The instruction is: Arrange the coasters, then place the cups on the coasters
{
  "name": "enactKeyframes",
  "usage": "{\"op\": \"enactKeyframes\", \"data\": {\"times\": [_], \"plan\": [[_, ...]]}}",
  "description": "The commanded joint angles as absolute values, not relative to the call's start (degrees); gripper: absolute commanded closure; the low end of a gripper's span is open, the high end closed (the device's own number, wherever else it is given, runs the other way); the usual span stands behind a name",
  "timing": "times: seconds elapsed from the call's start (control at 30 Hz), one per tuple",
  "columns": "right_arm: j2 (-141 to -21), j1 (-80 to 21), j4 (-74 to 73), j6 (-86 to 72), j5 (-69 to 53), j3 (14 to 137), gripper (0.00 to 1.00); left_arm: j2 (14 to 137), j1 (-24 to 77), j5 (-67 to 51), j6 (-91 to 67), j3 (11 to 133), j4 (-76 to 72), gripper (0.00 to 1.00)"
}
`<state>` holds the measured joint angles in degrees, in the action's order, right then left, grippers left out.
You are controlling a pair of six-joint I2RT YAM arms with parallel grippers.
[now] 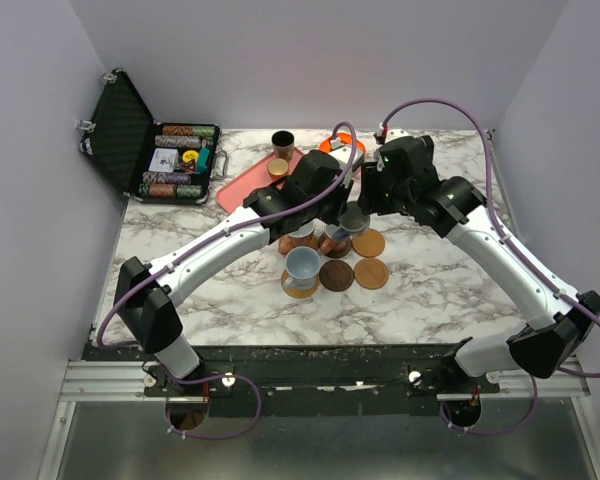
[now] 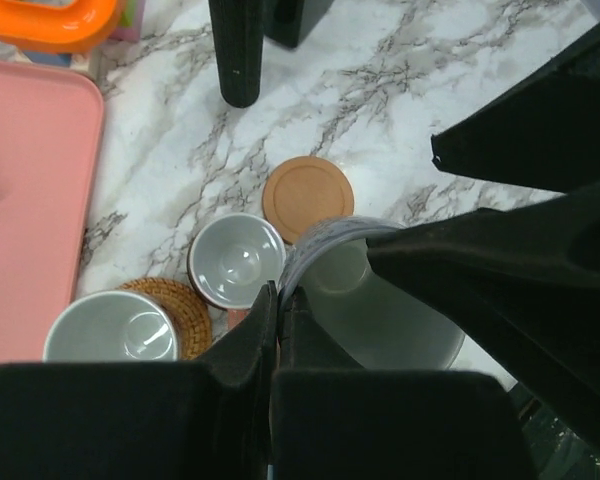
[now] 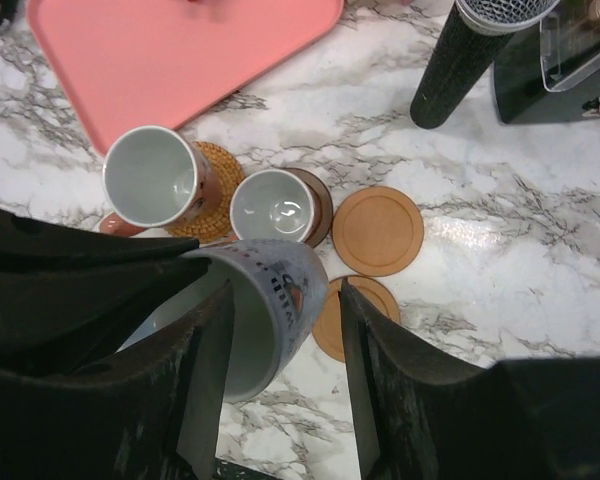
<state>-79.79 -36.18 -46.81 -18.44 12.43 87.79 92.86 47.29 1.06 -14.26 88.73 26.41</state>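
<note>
A grey printed cup (image 3: 280,295) hangs tilted above the marble, and my left gripper (image 2: 278,305) is shut on its rim. My right gripper (image 3: 285,345) stands open around this cup, with a gap between the cup's wall and the right finger (image 3: 365,370). Below lie two bare tan coasters (image 3: 377,230), one (image 3: 332,322) partly under the cup. A small cup (image 3: 273,207) sits on a dark coaster (image 3: 322,205). A pinkish cup (image 3: 150,178) stands on a woven coaster (image 3: 218,195). The pale blue cup (image 1: 302,265) rests on a tan coaster (image 1: 298,289), beside a bare dark coaster (image 1: 336,275).
A pink tray (image 1: 252,182) at the back holds a black cup (image 1: 283,142) and a small copper cup (image 1: 277,168). A tall black cylinder (image 3: 460,60) stands behind the coasters, near an orange ring (image 2: 50,20). An open case of poker chips (image 1: 150,150) sits at back left.
</note>
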Motion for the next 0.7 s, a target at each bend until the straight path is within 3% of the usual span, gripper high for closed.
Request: {"op": "enactKeyframes", "data": {"times": [0.0, 0.27, 0.67], "plan": [[-81.38, -36.91, -48.6, -20.21, 17.93, 85.61, 0.48, 88.07, 47.9, 2.11, -14.32, 86.05, 23.47, 1.0], [-81.56, -37.97, -47.9, -21.53, 17.4, 82.71, 0.54, 86.57, 48.08, 2.37, -15.73, 83.5, 21.36, 1.0], [-74.63, -38.67, -47.38, -24.96, 18.29, 81.39, 0.51, 87.63, 47.99, 2.46, -15.64, 82.97, 21.45, 1.0]]}}
